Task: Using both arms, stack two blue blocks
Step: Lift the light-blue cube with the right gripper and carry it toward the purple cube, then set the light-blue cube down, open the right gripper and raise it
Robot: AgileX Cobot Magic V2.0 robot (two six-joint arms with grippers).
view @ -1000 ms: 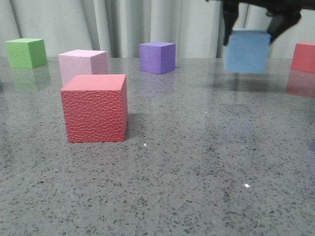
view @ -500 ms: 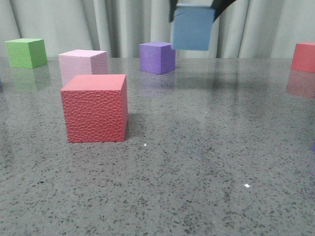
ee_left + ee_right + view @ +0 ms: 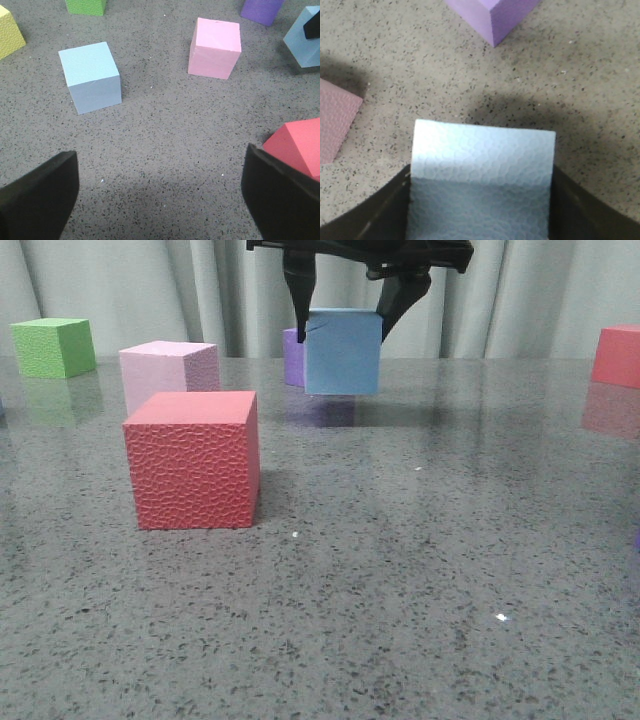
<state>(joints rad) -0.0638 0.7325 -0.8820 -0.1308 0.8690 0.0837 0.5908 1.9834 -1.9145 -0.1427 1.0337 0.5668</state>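
front view: right gripper (image 3: 345,302) hangs from the top edge w/ a blue block (image 3: 343,351) clamped between its two fingers, one finger (image 3: 301,300) on each side face. block is lifted off the grey table (image 3: 420,570), a shadow under it, and it covers most of the purple cube (image 3: 292,352) behind. nearer and to the left sits a red cube (image 3: 192,460), w/ a pink cube (image 3: 166,371) just behind it and a green cube (image 3: 53,347) far left at the back. another red cube (image 3: 616,356) at the right edge. curtain (image 3: 180,290) behind.

left wrist view: left gripper (image 3: 160,192) is spread wide, nothing between its fingers (image 3: 40,195), above bare table. second blue block (image 3: 90,76) rests on the table ahead, apart from the fingers. pink cube (image 3: 215,47) stands well apart from it, green cube (image 3: 86,6) and purple cube (image 3: 261,10) farther off, a yellow cube (image 3: 10,31) at one edge, red cube (image 3: 297,147) by one finger. the held blue block (image 3: 304,40) shows at the edge.

right wrist view: held blue block (image 3: 481,180) fills the space between the dark fingers (image 3: 370,212), both touching its sides. purple cube (image 3: 492,15) and a corner of the pink cube (image 3: 335,125) lie on the table below.
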